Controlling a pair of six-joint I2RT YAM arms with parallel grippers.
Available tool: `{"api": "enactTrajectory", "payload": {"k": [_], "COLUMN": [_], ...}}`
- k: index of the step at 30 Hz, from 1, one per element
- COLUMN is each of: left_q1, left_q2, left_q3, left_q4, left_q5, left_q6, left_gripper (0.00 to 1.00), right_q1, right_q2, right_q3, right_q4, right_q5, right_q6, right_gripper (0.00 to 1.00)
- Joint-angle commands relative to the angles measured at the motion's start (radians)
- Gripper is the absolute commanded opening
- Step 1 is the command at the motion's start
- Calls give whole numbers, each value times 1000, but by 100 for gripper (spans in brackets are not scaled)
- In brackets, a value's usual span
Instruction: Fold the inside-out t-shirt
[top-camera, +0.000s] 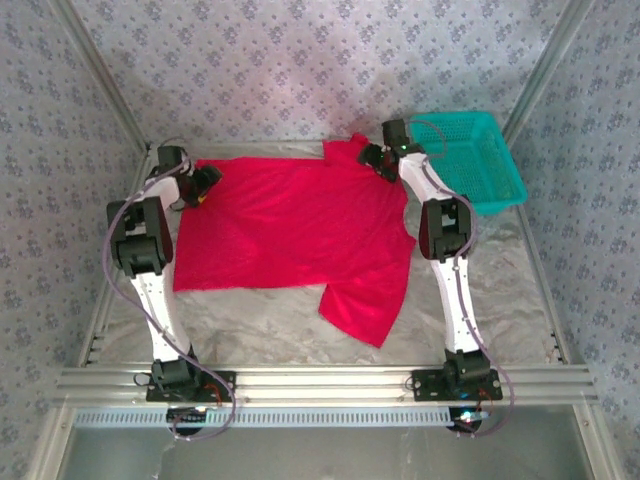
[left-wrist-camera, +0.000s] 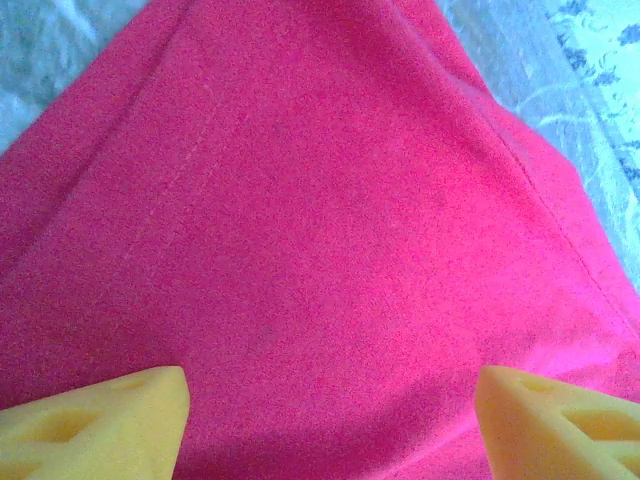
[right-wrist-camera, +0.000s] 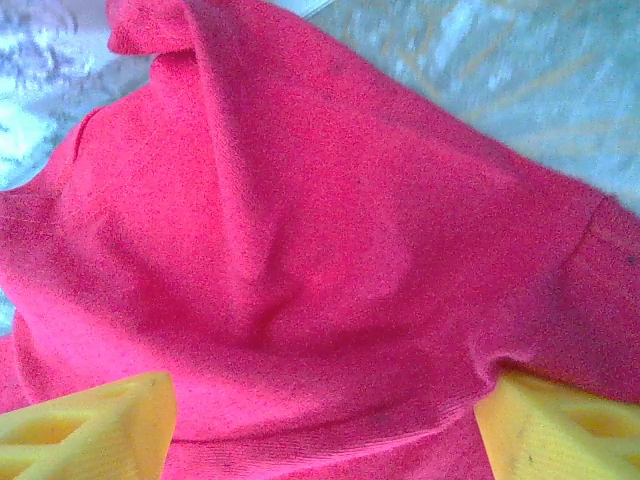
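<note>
The red t-shirt (top-camera: 300, 225) lies spread on the table, one sleeve pointing toward the near edge and another at the far right. My left gripper (top-camera: 205, 185) hovers over the shirt's far left corner. In the left wrist view its yellow fingertips (left-wrist-camera: 100, 420) stand wide apart, the left gripper (left-wrist-camera: 330, 425) open over flat t-shirt cloth (left-wrist-camera: 320, 200). My right gripper (top-camera: 380, 160) is at the far right sleeve. In the right wrist view the right gripper (right-wrist-camera: 325, 430) is open, its fingertips (right-wrist-camera: 560, 430) on either side of rumpled t-shirt cloth (right-wrist-camera: 330, 220).
A teal mesh basket (top-camera: 480, 160) stands at the far right corner, just beyond the right arm. The table (top-camera: 500, 290) has a crinkled silver cover. Metal frame posts rise at the far corners, and a rail runs along the near edge.
</note>
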Motion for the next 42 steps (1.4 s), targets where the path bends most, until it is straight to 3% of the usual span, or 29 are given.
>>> {"api": "enactTrajectory", "payload": {"k": [1,5,8,14,18,20,23,27,31,37,41,42], "left_q1": [11,11,4,8,51,108,178,187,187,188,188,188], "left_q2": [40,-84,-273,-671,-827,-880,-907,-910,-877,-806,-832,-843], "left_q3": [33,-1,-119,-438,-686,-816,-913,-954,-978,-960,-967,-972], "left_q4": [-80,-78,-99,-341,-380,-327,-285,-246,-207,-200,-201,-200], "left_q5": [13,36,-29,-261,-263,-208,-143,-117,-129,-158,-156,-161], "left_q6": [33,54,69,33,-26,-44,-37,-31,-36,-21,-23,-23], "left_gripper": [77,78,78,70,62,60,57,56,49,17,0,0], "right_q1": [-22,-11,15,93,167,208,240,245,243,277,347,371], "right_q2": [48,-86,-269,-744,-1014,-1123,-1234,-1341,-1385,-1414,-1445,-1453], "right_q3": [114,65,-95,-729,-1103,-1252,-1402,-1522,-1561,-1611,-1676,-1690], "right_q4": [-122,-106,-101,-29,22,26,10,-5,-31,-92,-116,-117], "right_q5": [-25,-59,-49,45,106,120,119,113,98,46,9,6], "right_q6": [23,-54,-106,-109,-89,-88,-82,-69,-55,-32,27,42], "right_gripper": [80,82,83,78,63,61,61,61,61,59,55,55]}}
